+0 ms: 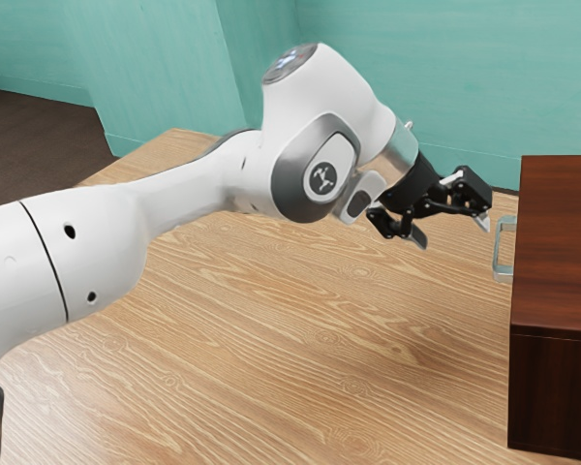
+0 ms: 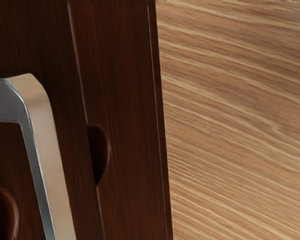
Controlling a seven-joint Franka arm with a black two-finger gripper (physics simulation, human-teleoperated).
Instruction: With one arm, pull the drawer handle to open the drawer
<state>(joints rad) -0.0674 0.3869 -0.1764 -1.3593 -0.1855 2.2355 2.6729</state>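
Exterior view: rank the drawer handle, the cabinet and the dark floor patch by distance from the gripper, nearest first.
From the open gripper, in the exterior view:
1. Drawer handle: just to the gripper's right, not touched.
2. Cabinet: right behind the handle, at the view's right edge.
3. Dark floor patch: far off at the view's upper left, beyond the table.

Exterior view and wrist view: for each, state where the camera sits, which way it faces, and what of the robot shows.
Exterior view: beside the arm, facing across the table toward the cabinet; shows the arm and open fingers.
Wrist view: on the hand, facing the handle and cabinet front close up.
Shared: handle, cabinet, table.
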